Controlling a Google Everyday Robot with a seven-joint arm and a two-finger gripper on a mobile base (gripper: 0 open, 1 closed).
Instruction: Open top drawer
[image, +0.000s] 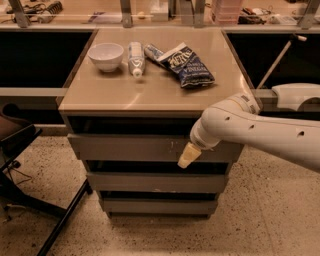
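The top drawer (125, 148) is the wide grey front just under the tan cabinet top, with small white scratches right of centre. It stands out a little from the cabinet body, with a dark gap above it. My gripper (185, 157) hangs from the white arm that comes in from the right. Its cream-coloured tip lies in front of the drawer's lower edge, right of centre. The arm's wrist covers the right end of the drawer front.
On the cabinet top (150, 90) lie a white bowl (105, 55), a plastic bottle (135, 57) and a blue chip bag (187, 65). Two narrower grey drawer fronts (150, 181) sit below. A dark chair (20, 150) stands at the left on the speckled floor.
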